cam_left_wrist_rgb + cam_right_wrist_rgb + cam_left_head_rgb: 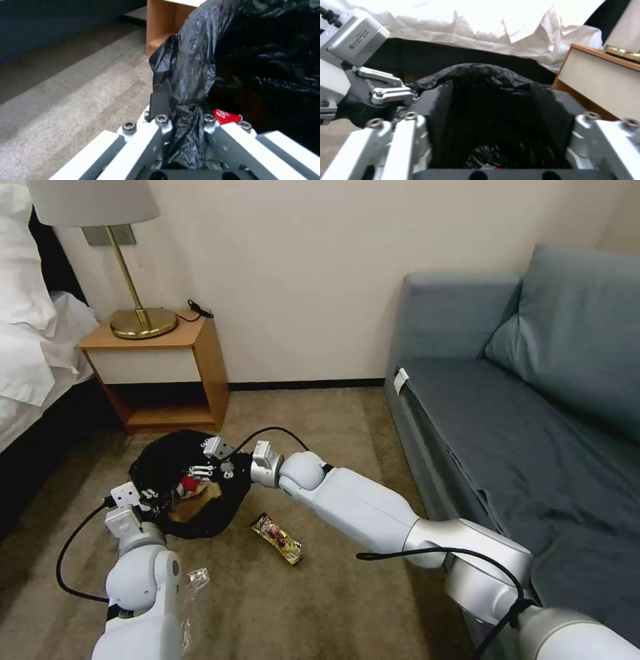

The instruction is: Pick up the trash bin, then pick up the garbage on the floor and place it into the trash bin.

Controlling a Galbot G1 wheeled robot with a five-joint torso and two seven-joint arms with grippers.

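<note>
A: Obs. 1, largest first. The trash bin [175, 473] hangs low over the carpet [280, 600] in front of the nightstand [160, 373], held from one side. Its black bag liner [200, 62] hides nearly all of the bin itself.

B: Grips?

A: The left gripper [186, 120] is clamped on a bunched fold of liner at the near rim; the plastic is pinched tight between its fingers. The right gripper [210, 467] reaches over the far rim above the opening. In its wrist view the jaws stand wide apart, with nothing between them.

B: Risk, then.

A: Main one, as I judge it: the left hold seems to be on plastic alone, not on the rim. If the film stretches or slips off, the bin could tilt or drop and spill what is inside. Second: the right arm [373, 507] crowds the opening, so a careless withdrawal might snag the liner.

B: Contents?

A: A red-and-white snack bag [189, 485] and a brown paper bag [193, 499] lie inside. Left on the floor: a crumpled piece of clear plastic [195, 580] beside the left forearm [143, 587], and a gold-brown snack wrapper [277, 539] just beside the bin.

B: That clear plastic is close to the arm.

A: Yes. A sweep of the arm could knock it away.

B: Any writing?

A: The wrapper carries print, too small to read. A grey module [356, 42] on the left wrist bears a label, illegible. No brand legible anywhere.
</note>
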